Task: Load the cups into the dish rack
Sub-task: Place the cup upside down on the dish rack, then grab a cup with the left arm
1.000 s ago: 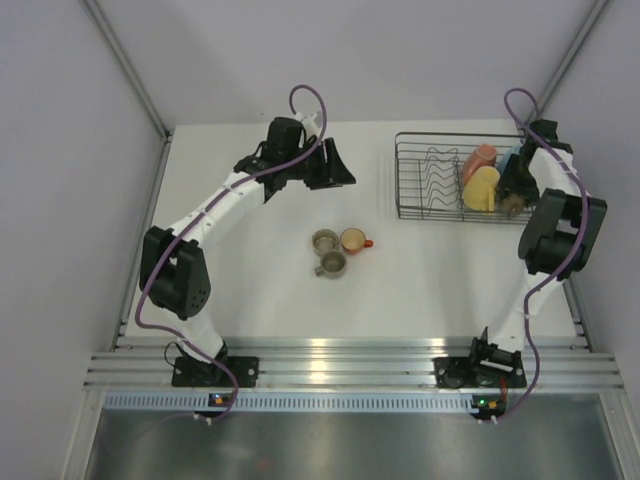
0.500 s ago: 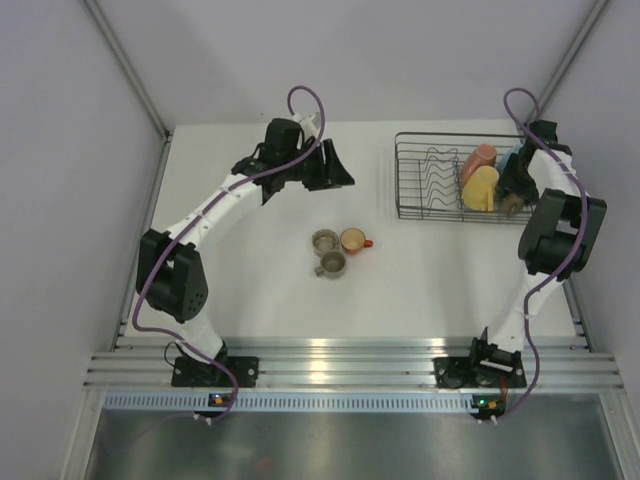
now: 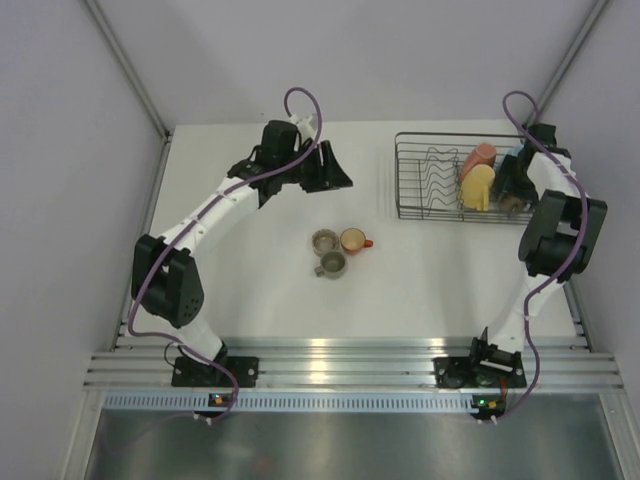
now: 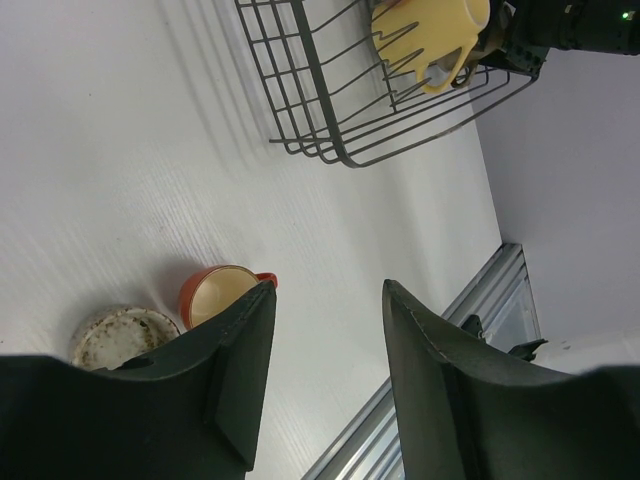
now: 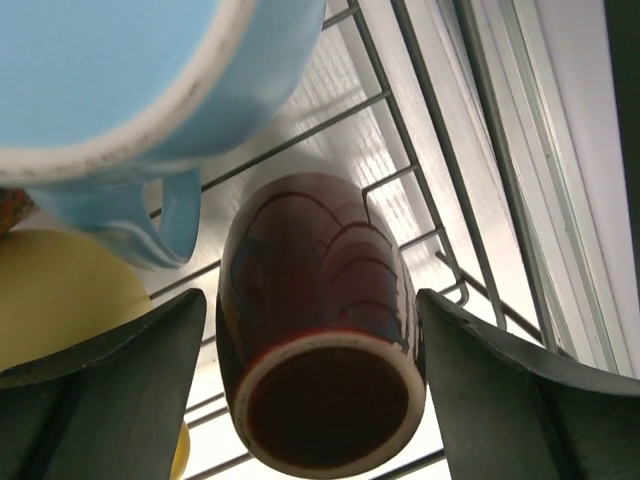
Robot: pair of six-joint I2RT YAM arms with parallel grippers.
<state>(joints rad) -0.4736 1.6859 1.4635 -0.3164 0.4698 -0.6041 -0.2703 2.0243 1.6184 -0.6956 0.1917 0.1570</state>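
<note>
Seven cups (image 3: 351,240); one dish rack (image 3: 430,178); two arms (image 3: 210,207).

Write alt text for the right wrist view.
A brown cup lies on its side in the rack, base toward the camera, between the open jaws. A blue cup fills the upper left, and a yellow cup shows at lower left.

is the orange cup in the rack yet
Out. The orange cup stands mouth up on the table, well apart from the rack.
</note>
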